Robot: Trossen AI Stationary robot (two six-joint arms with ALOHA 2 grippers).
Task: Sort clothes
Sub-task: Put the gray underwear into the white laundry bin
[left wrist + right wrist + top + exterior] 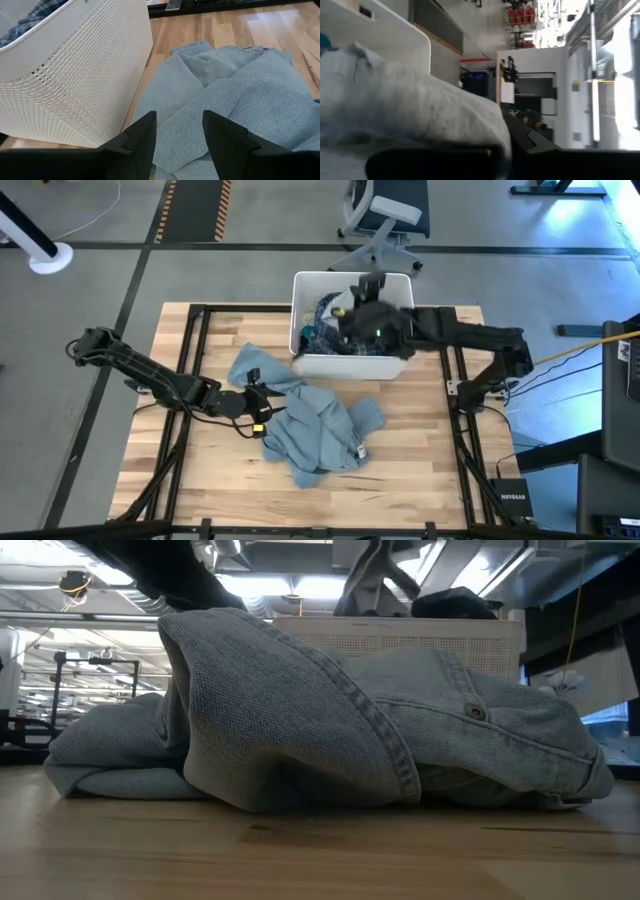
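Note:
A light blue-grey garment point(315, 430) point(330, 720) lies crumpled on the wooden table, in front of the white bin point(300, 300) point(75, 85). My left gripper point(262, 408) point(179, 135) stands open well above the garment's left part, with nothing between its fingers. In the bin lie a blue-and-white plaid cloth point(30, 20) and other clothes. My right gripper point(372, 305) is above the bin, shut on a pale grey garment point(405, 110) point(370, 580). My right gripper is shut on the pale grey garment. In the right wrist view, the cloth point(470, 125) drapes over the fingers and hides the place of contact. The garment is lifted above the bin's rim and hangs slack from the fingers.
The bin stands at the table's far edge, its perforated wall point(420, 635) right behind the blue-grey garment. Bare wood point(200, 470) shows at the near left and near right. An office chair point(385, 220) stands on the floor beyond the table.

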